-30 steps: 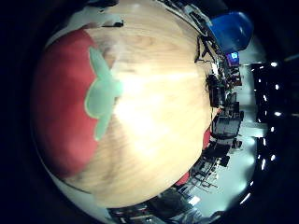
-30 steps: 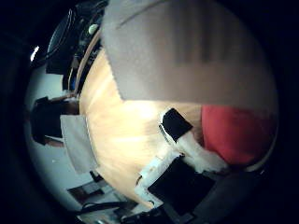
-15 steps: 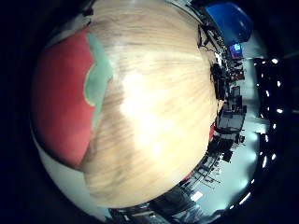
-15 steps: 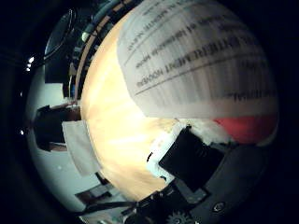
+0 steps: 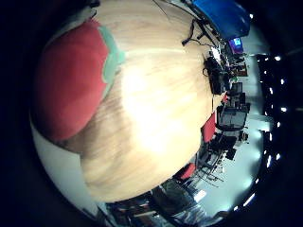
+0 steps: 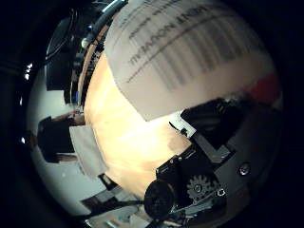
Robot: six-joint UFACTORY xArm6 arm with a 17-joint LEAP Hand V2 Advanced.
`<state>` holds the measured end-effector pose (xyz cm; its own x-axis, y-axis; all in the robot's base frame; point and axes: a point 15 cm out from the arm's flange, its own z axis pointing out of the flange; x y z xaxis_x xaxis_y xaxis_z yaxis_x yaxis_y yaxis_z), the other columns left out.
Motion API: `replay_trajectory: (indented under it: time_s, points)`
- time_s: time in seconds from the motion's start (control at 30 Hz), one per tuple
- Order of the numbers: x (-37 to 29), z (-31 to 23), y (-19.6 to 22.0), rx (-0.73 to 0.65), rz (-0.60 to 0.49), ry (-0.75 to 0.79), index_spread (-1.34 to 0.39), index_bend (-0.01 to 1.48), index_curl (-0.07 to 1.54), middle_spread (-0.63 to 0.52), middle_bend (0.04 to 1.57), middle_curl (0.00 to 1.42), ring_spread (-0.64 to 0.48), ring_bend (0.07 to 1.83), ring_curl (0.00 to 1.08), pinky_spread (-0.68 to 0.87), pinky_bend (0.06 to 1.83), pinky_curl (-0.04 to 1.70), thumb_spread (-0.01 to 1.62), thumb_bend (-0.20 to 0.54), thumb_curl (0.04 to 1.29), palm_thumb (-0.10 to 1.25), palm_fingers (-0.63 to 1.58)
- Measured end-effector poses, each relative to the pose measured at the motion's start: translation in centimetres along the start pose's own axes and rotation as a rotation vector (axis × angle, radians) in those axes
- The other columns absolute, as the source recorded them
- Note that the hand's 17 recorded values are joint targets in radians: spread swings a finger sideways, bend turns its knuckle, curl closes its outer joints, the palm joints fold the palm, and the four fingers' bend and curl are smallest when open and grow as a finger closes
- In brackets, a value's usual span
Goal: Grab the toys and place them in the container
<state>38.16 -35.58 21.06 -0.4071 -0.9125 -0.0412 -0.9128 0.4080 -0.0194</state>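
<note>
A red plush toy [image 5: 71, 90] with a green leaf top [image 5: 112, 61] fills one side of the little finger side view, close to my palm, over the wooden table [image 5: 156, 132]. A sliver of the same toy shows behind my right hand [image 6: 209, 156], whose black and geared fingers curl in against it. A pale container [image 6: 190, 57] with dark print on its wall looms large and near in the thumb side view, standing on the table.
The table's rim runs close by, with pale floor beyond it. Red chairs [image 5: 209, 127] and dark office gear stand past the far edge. A large blue object [image 5: 222, 16] sits beyond the table. Dark equipment [image 6: 61, 66] lies beside the container.
The container still fills about as much of the thumb side view, where my fingers now cover more of the lower right. The red toy stays against the palm, and its leaf has turned toward the view's edge.
</note>
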Motion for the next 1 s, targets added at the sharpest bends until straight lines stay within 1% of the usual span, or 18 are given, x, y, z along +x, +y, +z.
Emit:
replay_trajectory:
  time_s: [0.13,0.23,0.4,0.57,0.77,1.0]
  points:
    - [-0.9,-1.6,0.7,-0.009,-0.013,-0.006,-0.55,0.43,0.37,-0.45,0.75,0.58,-0.35,1.17,0.47,-0.51,1.19,0.42,0.95,-0.012,0.41,1.11,1.21]
    - [-2.0,-3.6,0.6,-0.004,-0.034,-0.006,-0.55,0.42,0.40,-0.45,0.76,0.58,-0.35,1.18,0.47,-0.51,1.19,0.43,0.94,-0.015,0.41,1.11,1.20]
    - [-3.9,-7.2,1.4,-0.034,-0.077,-0.022,-0.55,0.40,0.43,-0.45,0.76,0.58,-0.35,1.18,0.47,-0.51,1.19,0.43,0.94,-0.017,0.41,1.11,1.20]
    - [-7.3,-10.6,1.8,-0.029,-0.141,-0.065,-0.56,0.39,0.46,-0.45,0.76,0.59,-0.35,1.19,0.47,-0.52,1.19,0.44,0.94,-0.017,0.42,1.11,1.20]
    - [-11.4,-13.0,2.6,-0.038,-0.227,-0.067,-0.56,0.37,0.49,-0.45,0.76,0.59,-0.35,1.19,0.46,-0.52,1.18,0.45,0.94,-0.016,0.42,1.11,1.19]
    - [-17.5,-17.2,2.5,-0.030,-0.353,-0.064,-0.57,0.35,0.52,-0.45,0.76,0.59,-0.35,1.19,0.46,-0.52,1.17,0.45,0.93,-0.016,0.42,1.11,1.19]
